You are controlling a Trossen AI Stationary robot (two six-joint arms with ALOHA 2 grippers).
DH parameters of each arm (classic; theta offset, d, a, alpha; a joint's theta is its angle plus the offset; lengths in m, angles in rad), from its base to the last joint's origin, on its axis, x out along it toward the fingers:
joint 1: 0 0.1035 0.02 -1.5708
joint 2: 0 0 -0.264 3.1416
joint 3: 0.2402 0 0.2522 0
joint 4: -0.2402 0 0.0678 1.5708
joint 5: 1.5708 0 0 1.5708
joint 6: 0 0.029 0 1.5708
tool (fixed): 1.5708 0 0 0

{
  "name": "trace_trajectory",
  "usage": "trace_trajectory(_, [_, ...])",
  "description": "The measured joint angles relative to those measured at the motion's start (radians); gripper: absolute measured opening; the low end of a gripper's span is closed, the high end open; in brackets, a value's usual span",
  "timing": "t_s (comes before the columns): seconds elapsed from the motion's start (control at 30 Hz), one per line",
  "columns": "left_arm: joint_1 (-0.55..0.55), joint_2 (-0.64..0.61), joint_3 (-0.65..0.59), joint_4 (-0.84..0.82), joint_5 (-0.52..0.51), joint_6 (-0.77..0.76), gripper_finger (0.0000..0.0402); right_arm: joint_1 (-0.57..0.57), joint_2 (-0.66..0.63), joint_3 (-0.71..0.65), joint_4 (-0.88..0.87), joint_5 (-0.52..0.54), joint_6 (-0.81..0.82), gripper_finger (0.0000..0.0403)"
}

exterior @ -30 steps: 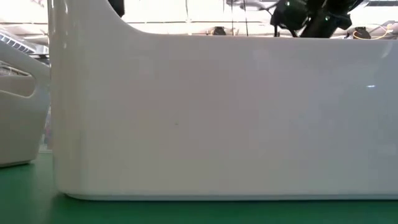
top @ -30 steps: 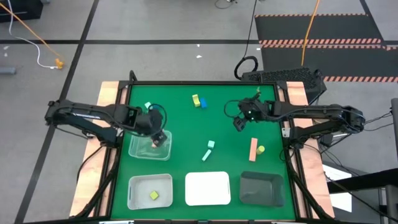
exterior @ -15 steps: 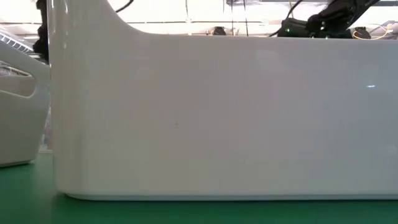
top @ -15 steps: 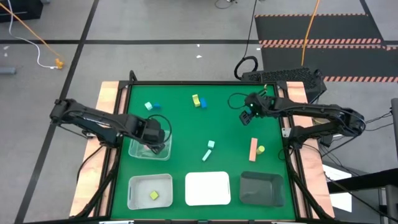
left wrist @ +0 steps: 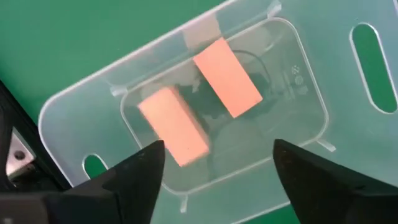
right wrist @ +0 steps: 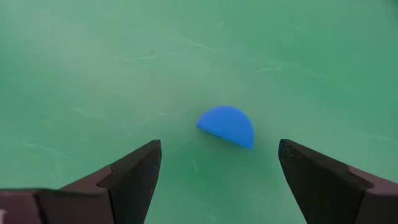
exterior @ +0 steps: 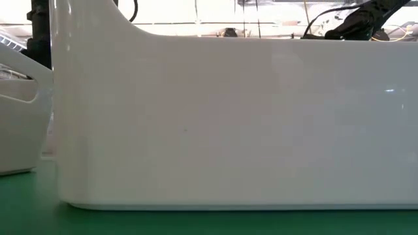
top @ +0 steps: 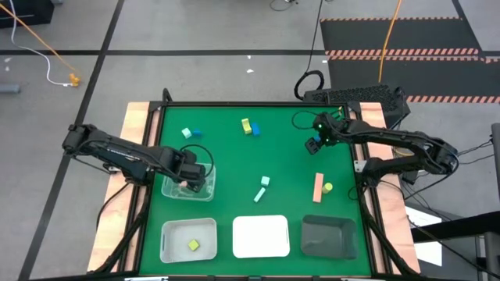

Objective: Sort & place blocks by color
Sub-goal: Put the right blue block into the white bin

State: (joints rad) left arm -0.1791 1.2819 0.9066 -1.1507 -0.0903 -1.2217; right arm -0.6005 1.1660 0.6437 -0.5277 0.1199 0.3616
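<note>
Two salmon-pink blocks [left wrist: 227,78] [left wrist: 173,124] lie on the floor of a clear tray [left wrist: 298,62], which stands at the table's left [top: 176,190]. My left gripper [left wrist: 217,155] hangs open above them and touches neither; in the high view it shows over the tray [top: 192,176]. My right gripper [right wrist: 217,165] is open above the mat at the far right [top: 312,144], with a blue half-round block [right wrist: 227,124] lying ahead of its fingers. Loose on the mat are mint [top: 186,133], blue [top: 195,134], yellow [top: 246,125] and salmon [top: 318,186] blocks.
Along the near edge stand a pale tray [top: 168,230] holding a yellow block [top: 193,245], a white tray [top: 261,236] and a dark tray [top: 329,236]. Two mint blocks [top: 262,188] lie mid-table, a small yellow one [top: 327,188] beside the salmon bar. The white tray's wall [exterior: 228,117] fills the low view.
My left gripper has moved a little toward the near edge, over the clear tray; the salmon block seen at its fingers a second ago now lies in the tray. My right gripper has moved toward the table's far right.
</note>
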Motion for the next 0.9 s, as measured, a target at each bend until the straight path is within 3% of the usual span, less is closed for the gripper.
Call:
trace_trajectory(0.2, [0.013, -0.004, 0.0, 0.001, 0.043, -0.035, 0.0318, -0.028, 0.0, 0.0, 0.003, -0.05, -0.13, 0.0314])
trace_trajectory(0.53, [0.018, -0.008, 0.035, 0.004, 0.065, -0.04, 0.029, -0.037, 0.001, -0.004, 0.039, -0.074, -0.408, 0.0314])
trace_trajectory(0.9, [0.018, -0.008, 0.227, 0.004, -0.075, 0.009, 0.028, -0.084, 0.083, -0.106, 0.203, -0.12, -0.548, 0.0314])
